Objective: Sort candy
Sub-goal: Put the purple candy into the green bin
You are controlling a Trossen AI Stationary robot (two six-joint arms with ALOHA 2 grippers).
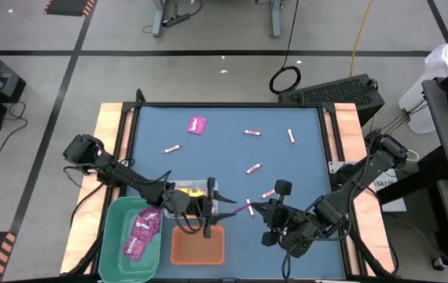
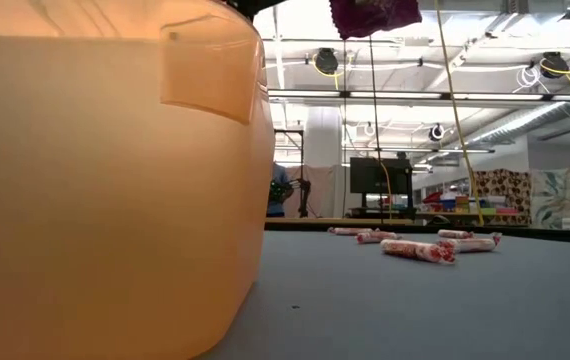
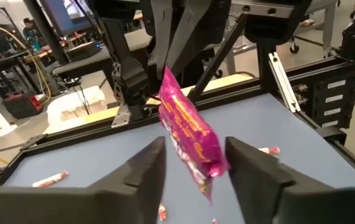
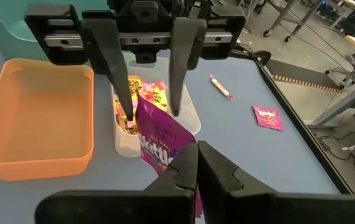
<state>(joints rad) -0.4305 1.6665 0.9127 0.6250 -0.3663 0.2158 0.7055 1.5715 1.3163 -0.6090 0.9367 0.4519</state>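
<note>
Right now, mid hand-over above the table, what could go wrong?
1. The right tool pinches the magenta packet only at one edge, and the left tool's fingers stand open: it may drop.
2. It hangs over the bare table top, not the green bin.

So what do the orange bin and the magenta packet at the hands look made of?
Orange bin: likely translucent plastic, since light glows through its smooth wall in the low view. Magenta packet: probably thin glossy film or foil, creased, printed, with a sheen.
</note>
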